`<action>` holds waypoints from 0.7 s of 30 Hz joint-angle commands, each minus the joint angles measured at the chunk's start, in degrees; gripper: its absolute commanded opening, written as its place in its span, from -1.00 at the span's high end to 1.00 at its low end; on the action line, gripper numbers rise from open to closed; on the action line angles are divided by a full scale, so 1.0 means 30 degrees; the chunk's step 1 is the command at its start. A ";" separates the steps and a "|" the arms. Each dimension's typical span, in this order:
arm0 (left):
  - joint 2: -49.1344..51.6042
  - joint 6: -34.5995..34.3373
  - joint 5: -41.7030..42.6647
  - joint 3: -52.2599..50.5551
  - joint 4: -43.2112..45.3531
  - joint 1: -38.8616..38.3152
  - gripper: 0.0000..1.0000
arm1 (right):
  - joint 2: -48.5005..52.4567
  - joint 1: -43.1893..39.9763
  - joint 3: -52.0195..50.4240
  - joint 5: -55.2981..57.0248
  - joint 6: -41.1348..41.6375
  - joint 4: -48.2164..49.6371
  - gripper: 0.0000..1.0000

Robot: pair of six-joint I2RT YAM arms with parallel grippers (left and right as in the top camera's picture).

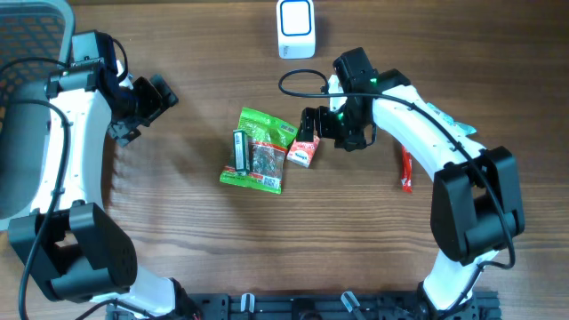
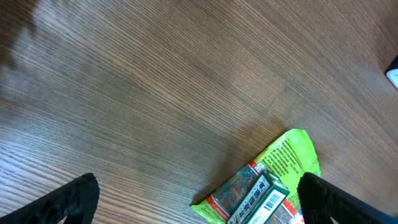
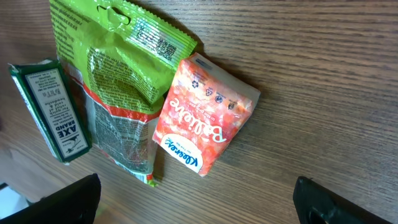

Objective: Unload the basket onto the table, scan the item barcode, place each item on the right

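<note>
Three items lie together mid-table: a green snack packet (image 1: 258, 147), a dark green box (image 1: 239, 151) lying on its left part, and an orange-pink Kleenex tissue pack (image 1: 303, 153) against its right edge. The white scanner (image 1: 294, 27) stands at the back. My right gripper (image 1: 313, 124) hovers open just behind the tissue pack (image 3: 202, 115), which lies on the wood in front of the fingers, with nothing between them (image 3: 199, 199). Far to the left, my left gripper (image 1: 147, 102) is open and empty. Its camera shows the green packet (image 2: 289, 155) and the box (image 2: 261, 196) with a barcode.
A thin red packet (image 1: 406, 171) lies partly under the right arm. A grey mesh basket (image 1: 31, 36) stands at the far left edge. The right arm's black cable (image 1: 298, 84) loops near its gripper.
</note>
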 commanded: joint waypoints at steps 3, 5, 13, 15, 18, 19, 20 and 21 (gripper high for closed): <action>0.0160 0.0160 0.0160 -0.0087 0.0000 0.0036 -1.00 | 0.0175 0.0044 -0.0233 -0.0248 0.1107 0.0051 -0.57; 0.0160 0.0160 0.0160 -0.0087 0.0000 0.0029 -1.00 | 0.0175 0.0044 -0.0648 -0.0255 0.1093 0.0138 -0.46; 0.0160 0.0160 0.0160 -0.0087 0.0000 0.0029 -1.00 | 0.0175 0.0138 -0.2011 -0.0889 0.1042 0.2310 0.87; 0.0160 0.0160 0.0160 -0.0087 0.0000 0.0029 -1.00 | 0.0175 0.0248 -0.2011 -0.0699 0.1027 0.2565 0.91; 0.0160 0.0160 0.0160 -0.0087 0.0000 0.0029 -1.00 | 0.0175 0.0313 -0.2106 -0.0605 0.1064 0.3220 0.91; 0.0160 0.0160 0.0160 -0.0087 0.0000 0.0029 -1.00 | 0.0175 0.0313 -0.2222 -0.0605 0.1122 0.3585 0.91; 0.0160 0.0160 0.0160 -0.0087 0.0000 0.0029 -1.00 | 0.0175 0.0313 -0.2448 -0.0590 0.1457 0.4036 0.91; 0.0160 0.0160 0.0160 -0.0087 0.0000 0.0029 -1.00 | 0.0175 0.0313 -0.2761 -0.0532 0.1778 0.4554 0.91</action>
